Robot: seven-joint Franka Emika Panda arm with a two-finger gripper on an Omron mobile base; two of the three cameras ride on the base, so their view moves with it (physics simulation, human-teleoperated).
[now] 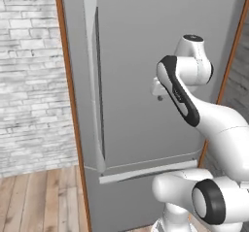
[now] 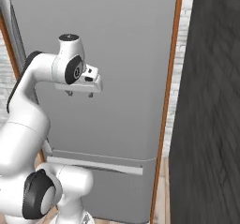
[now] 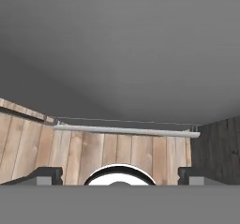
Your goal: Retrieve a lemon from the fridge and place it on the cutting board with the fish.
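The jaws stand wide apart and hold nothing; in the hand view the two dark fingertips [image 3: 44, 175] sit at the far corners with wooden floor [image 3: 117, 150] and a round part of the robot's own arm between them. The gripper [image 2: 80, 94] points downward, just in front of the closed fridge [image 2: 122, 54] door, likely a waiting posture before reaching for the long vertical handle [image 1: 98, 75] at the door's left edge. The lower drawer [image 1: 146, 170] is shut too, so the lemon presumably lies inside, hidden. A brick wall [image 1: 29, 71] stands left of the fridge, a dark panel [image 2: 211, 101] on the right. No brand, label or writing can be read anywhere
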